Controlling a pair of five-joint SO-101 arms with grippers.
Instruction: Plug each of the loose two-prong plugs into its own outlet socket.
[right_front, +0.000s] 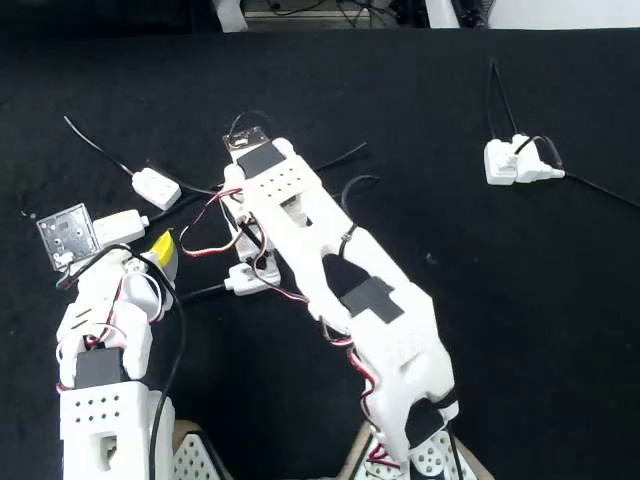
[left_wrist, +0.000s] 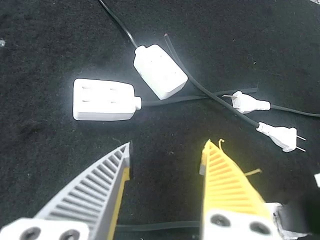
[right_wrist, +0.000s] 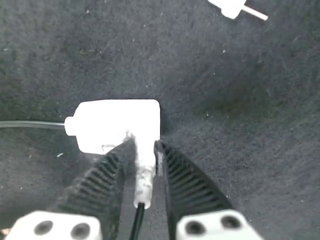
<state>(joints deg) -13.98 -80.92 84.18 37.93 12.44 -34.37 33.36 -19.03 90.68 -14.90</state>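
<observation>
Evidently the right jaws are clamped on a plug (right_wrist: 144, 172) whose nose meets a socket (right_wrist: 115, 122) on the counter (right_wrist: 240, 75) — gripped at its tail, presumably to push it home — while the left jaws gape empty before two free sockets (left_wrist: 250, 104).

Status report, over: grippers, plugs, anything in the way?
Left gripper open, empty, facing two free sockets. Right gripper shut on plug, pressed against its socket. Two loose plugs unplugged, black cable lying beside them.
</observation>
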